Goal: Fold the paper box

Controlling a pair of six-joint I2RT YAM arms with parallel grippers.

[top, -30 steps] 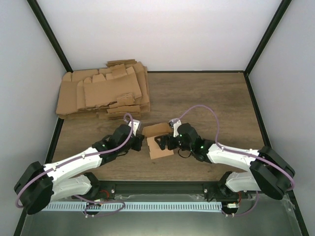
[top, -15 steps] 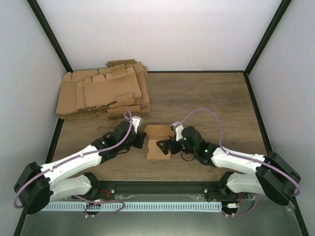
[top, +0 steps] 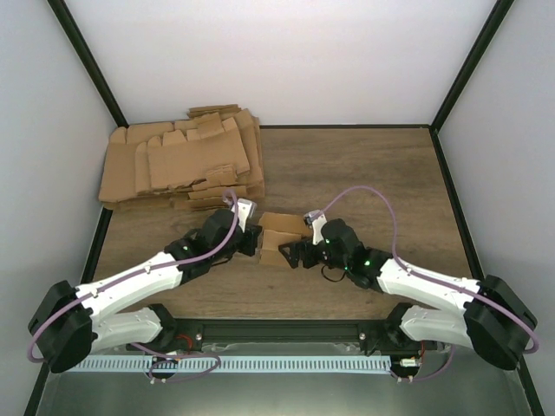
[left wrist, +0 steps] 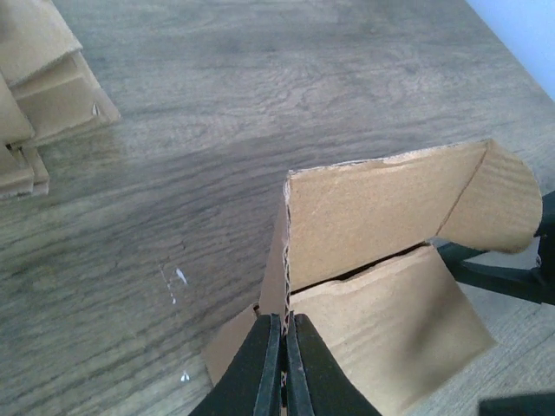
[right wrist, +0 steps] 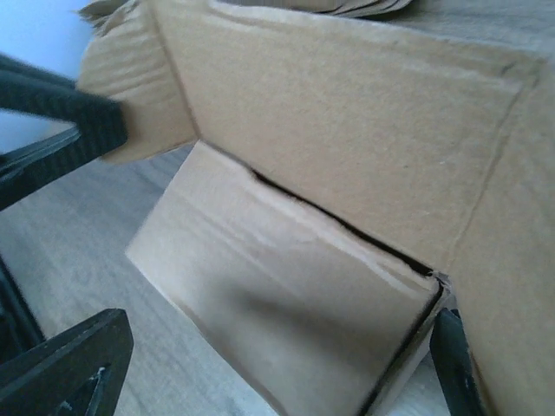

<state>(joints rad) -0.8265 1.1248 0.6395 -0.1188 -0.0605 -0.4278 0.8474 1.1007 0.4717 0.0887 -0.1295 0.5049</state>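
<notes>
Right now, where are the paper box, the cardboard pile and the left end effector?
paper box point(top: 279, 234): top view, its middle.
cardboard pile point(top: 186, 165): top view, top sheet's middle.
left end effector point(left wrist: 284, 329): left wrist view, between its fingertips pinching the box edge.

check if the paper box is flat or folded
Partly folded: the paper box has panels bent up at creases, a gap between them; left gripper pinches one edge.

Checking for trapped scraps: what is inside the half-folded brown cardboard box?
The brown cardboard box shows only its own flaps, a dark slit between them. The space behind those flaps is covered, so unseen.
</notes>
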